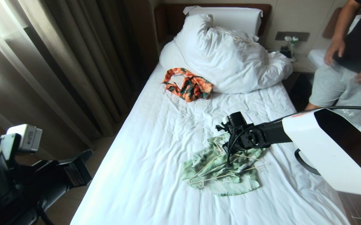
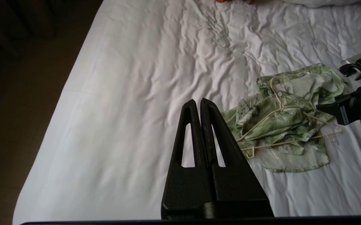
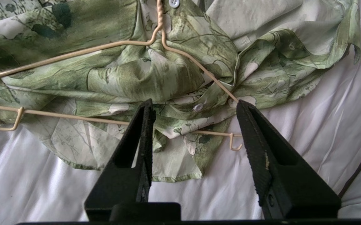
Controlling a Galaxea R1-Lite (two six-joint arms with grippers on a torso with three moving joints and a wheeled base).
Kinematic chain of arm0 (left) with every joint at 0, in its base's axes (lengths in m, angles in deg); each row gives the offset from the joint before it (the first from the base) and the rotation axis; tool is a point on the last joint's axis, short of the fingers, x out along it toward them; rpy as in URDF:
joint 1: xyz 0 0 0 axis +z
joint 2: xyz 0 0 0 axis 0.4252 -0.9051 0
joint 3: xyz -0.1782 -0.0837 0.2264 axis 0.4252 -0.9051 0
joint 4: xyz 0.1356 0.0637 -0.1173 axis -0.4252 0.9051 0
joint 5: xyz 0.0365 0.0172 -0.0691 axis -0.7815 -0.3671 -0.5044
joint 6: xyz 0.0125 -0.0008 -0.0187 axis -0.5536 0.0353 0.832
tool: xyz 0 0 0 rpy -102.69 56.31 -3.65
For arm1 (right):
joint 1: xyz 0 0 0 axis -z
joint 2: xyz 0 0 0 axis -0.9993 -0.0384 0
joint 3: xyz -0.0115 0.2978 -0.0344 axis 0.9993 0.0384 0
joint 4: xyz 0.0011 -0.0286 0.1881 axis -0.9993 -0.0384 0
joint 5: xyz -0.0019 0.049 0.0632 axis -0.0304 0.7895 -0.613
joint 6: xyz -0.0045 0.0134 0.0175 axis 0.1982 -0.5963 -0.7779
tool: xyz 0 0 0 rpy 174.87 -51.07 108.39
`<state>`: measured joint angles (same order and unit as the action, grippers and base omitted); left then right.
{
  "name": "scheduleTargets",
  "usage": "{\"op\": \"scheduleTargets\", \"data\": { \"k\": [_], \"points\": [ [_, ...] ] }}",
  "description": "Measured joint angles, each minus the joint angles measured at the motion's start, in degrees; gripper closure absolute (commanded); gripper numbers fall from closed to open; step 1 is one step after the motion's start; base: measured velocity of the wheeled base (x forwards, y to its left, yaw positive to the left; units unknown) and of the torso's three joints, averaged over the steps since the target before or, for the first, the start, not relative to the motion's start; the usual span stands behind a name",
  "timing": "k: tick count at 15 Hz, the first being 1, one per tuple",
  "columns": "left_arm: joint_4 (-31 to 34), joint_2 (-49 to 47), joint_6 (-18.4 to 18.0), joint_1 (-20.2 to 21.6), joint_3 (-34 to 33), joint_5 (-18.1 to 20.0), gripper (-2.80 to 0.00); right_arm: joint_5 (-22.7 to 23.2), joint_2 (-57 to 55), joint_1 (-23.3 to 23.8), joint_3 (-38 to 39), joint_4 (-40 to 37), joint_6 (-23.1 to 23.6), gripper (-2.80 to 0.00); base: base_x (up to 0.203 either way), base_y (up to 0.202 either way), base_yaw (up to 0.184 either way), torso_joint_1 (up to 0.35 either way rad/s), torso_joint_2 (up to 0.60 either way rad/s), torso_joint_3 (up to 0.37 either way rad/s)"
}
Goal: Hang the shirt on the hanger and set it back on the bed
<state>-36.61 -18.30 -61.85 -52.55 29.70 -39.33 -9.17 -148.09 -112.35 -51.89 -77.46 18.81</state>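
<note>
The green floral shirt is seen lying crumpled on the wrinkled white sheet of the bed, slightly toward five o'clock from the middle of the mattress in the head view. The cream wire hanger is laid flat across the shirt, partly tucked into the fabric, with its hook pointing toward twelve o'clock and its notched ends sticking out at the shirt's edges.

The right gripper is held just above the shirt, and its jaws are spread apart with nothing between them. In the right wrist view the hanger's sloping wire and a white shirt button are framed between the two fingertips, and one notched end of the hanger is seen just beside the other finger. In the head view the right arm is extended in from three o'clock, with its wrist over the shirt's twelve o'clock edge.

The left gripper is held well apart from the shirt, off the bed's nine o'clock side, with its jaws pressed together on nothing.

An orange-and-green patterned garment is seen at twelve o'clock from the shirt, just beside the bunched white duvet. A person is seated at two o'clock.
</note>
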Motion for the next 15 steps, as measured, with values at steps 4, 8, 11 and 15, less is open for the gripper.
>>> {"op": "scheduleTargets", "data": {
  "k": [4, 8, 11, 15],
  "points": [
    [5.42, 7.29, -0.63, -0.05, 0.14, -0.14, 0.00, -1.36, 7.62, -0.71, 9.44, 0.55, -0.28, 0.00, 0.000, 0.000, 0.000, 0.000, 0.00, 0.000],
    [15.26, 18.04, -3.63, 0.51, 2.92, -0.79, 0.00, -2.27, 22.52, -2.99, 22.10, 1.66, -3.29, 0.00, 0.000, 0.000, 0.000, 0.000, 0.00, 0.000],
    [19.79, 26.38, -9.59, 5.81, 4.73, -0.81, 0.00, -3.53, 38.24, -6.00, 30.47, 0.84, -6.27, 0.00, 0.000, 0.000, 0.000, 0.000, 0.00, 0.000],
    [25.57, 35.52, -15.53, 13.91, 8.39, -0.62, 0.00, -7.12, 63.73, -8.34, 39.69, -4.63, -7.90, 0.00, 0.000, 0.000, 0.000, 0.000, 0.00, 0.000]
  ]
}}
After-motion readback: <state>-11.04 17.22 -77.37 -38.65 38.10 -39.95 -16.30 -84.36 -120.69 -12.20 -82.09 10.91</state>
